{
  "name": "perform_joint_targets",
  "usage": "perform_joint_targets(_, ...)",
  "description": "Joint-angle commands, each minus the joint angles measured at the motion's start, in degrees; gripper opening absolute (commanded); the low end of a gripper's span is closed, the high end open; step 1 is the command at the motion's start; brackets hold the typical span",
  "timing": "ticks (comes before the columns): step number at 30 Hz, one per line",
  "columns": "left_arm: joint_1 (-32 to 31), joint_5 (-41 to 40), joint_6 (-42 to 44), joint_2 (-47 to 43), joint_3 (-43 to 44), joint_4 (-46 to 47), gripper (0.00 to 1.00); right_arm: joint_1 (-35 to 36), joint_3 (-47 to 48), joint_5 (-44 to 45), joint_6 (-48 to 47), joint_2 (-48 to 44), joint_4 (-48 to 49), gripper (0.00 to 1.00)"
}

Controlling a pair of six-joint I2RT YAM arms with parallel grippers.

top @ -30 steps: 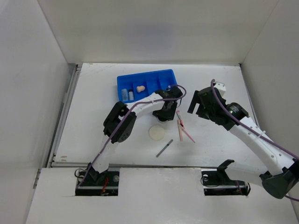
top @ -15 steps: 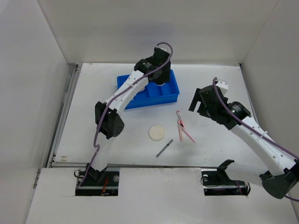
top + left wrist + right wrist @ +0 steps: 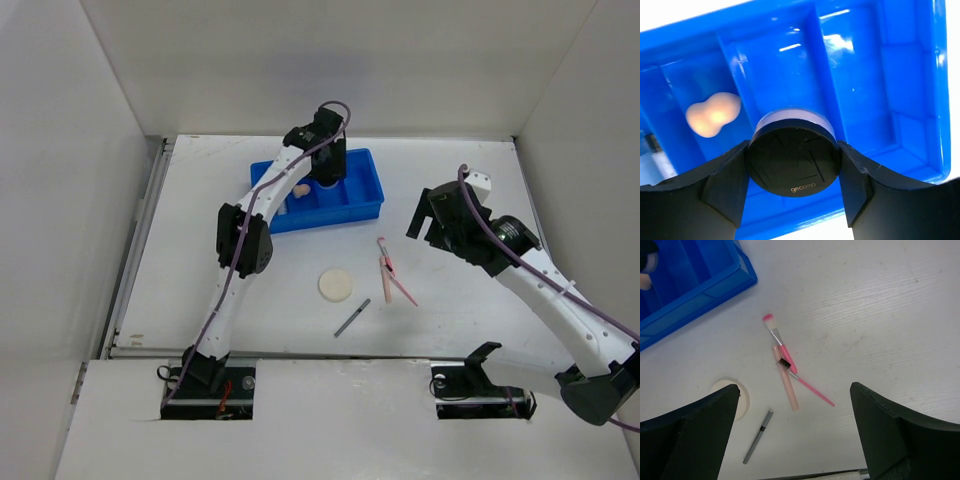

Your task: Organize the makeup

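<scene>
My left gripper [image 3: 325, 177] is shut on the small black round jar [image 3: 792, 162] and holds it just above a middle compartment of the blue tray [image 3: 860, 95]. The beige sponge [image 3: 712, 114] lies in the compartment to the left, and it also shows in the top view [image 3: 299, 189]. Part of a clear vial [image 3: 651, 150] shows at the left edge. My right gripper [image 3: 794, 395] is open and empty above the table. Below it lie the pink tools [image 3: 785, 365], the cream puff [image 3: 740, 400] and the dark slim pencil [image 3: 757, 436].
The blue tray [image 3: 360, 200] stands at the back middle of the white table. The puff [image 3: 336, 284], the pink tools [image 3: 392, 270] and the pencil [image 3: 352, 317] lie between the two arms. White walls close in the left, back and right sides.
My left arm has carried the black jar from the table's middle to above the tray. The right arm has barely moved.
</scene>
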Motion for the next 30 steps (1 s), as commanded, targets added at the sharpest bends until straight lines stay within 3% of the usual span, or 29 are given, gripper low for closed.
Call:
perform_joint_targets(1,-0.7,2.1,1.1,-1.7,2.2,1.6,0.57,-0.4,2.9,1.3,-0.5,0.4,-0.9,0.98)
perform_joint_targets(2,-0.7,2.1,1.1,-1.7,2.2,1.6,0.65,-0.4,2.9,1.3,-0.5,0.4,-0.9,0.98)
perform_joint_targets(4,-0.7,2.7,1.1,-2.4,2.2,1.6,0.68,-0.4,2.9,1.3,-0.5,0.4,-0.9,0.98)
perform_joint_targets(9,-0.7,2.7,2.2,-5.4,2.2,0.8,0.9,-0.4,2.9,0.8,0.1,0.4,-0.9,0.98)
perform_joint_targets(12,-1.4,2.1,2.2,-10.9,-0.5,-0.4,0.9,-0.4,2.9,0.8,0.1,0.4,-0.9,0.98)
perform_joint_targets(13,-2.2,2.1,2.2,-13.1,-5.4,-0.4,0.83,-0.4,2.9,0.8,0.1,0.4,-0.9,0.98)
perform_joint_targets(15,-4.9,2.1,2.2,-21.3,-13.2,3.0,0.79,-0.4,2.4,0.8,0.1,-0.3,-0.9,0.98)
perform_joint_targets(16,-6.1,-0.1,1.5,-24.1,-21.2,3.7,0.78,-0.4,2.4,0.8,0.6,-0.9,-0.9,0.98)
perform_joint_targets(22,-16.2,-4.6,-1.9,-38.4,-43.0,5.2,0.78,-0.4,1.2,0.8,0.6,-0.9,-0.3,0.98)
perform_joint_targets(24,-18.8,-5.4,-2.4,-40.4,-51.4,7.0,0.77,-0.4,0.7,0.8,0.6,-0.9,0.3,0.98)
perform_joint_targets(30,-24.1,-7.3,-3.8,-40.8,-63.7,10.5,0.69,-0.4,0.7,-0.3,0.1,-0.9,1.6,0.98)
